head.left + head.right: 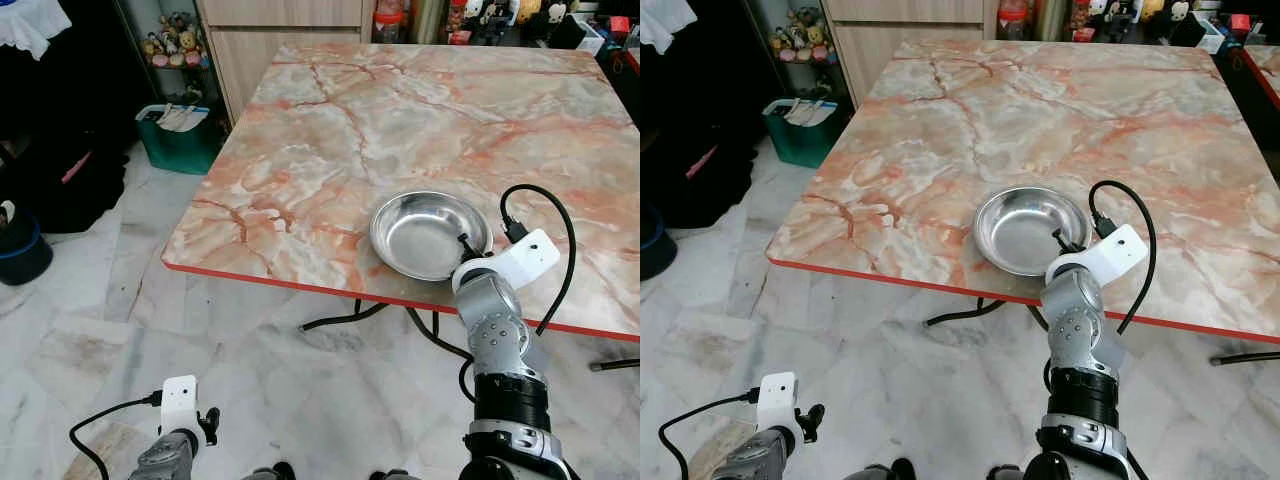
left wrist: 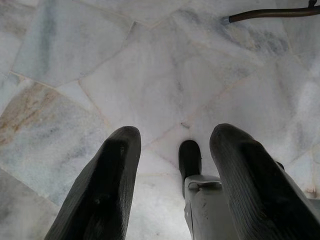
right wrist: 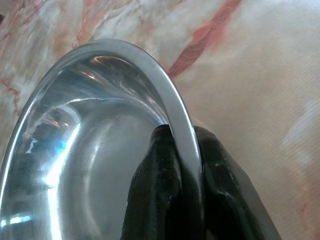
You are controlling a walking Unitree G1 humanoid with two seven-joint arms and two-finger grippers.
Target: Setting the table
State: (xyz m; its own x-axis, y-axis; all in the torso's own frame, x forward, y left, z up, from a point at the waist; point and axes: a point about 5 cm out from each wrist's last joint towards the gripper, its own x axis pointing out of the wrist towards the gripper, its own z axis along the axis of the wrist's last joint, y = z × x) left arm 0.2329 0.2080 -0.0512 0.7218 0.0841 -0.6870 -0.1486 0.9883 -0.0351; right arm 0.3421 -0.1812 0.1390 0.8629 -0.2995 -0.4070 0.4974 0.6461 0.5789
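Here the right gripper [image 3: 186, 165] is clamped on the rim of the metal bowl [image 1: 428, 234]: in the right wrist view one black finger [image 3: 155, 195] lies inside the bowl and the other outside, with the thin rim pinched between them. From the head camera the grip falls on the bowl's near right edge, where the silver right arm reaches up from below the table's front edge. The bowl rests on the table [image 1: 400, 120], close to that front edge and right of its middle.

The left gripper [image 2: 175, 185] hangs low beside the robot, over the floor [image 1: 120, 330], its two fingers spread apart with nothing between them.

The table has a glossy top of peach and white marble pattern with reddish veins and a thin red border. Dark curved table legs show beneath it. The floor is pale marble laid in irregular pieces. Past the table's far left corner stands a green bin [image 1: 178, 136] against a wooden cabinet [image 1: 280, 40], with small figurines on a shelf [image 1: 172, 40] just above it. A dark blue tub [image 1: 20, 250] sits at the far left.

The bowl is shallow, round and polished, with a flat flared rim; its inside reflects light in bright streaks.
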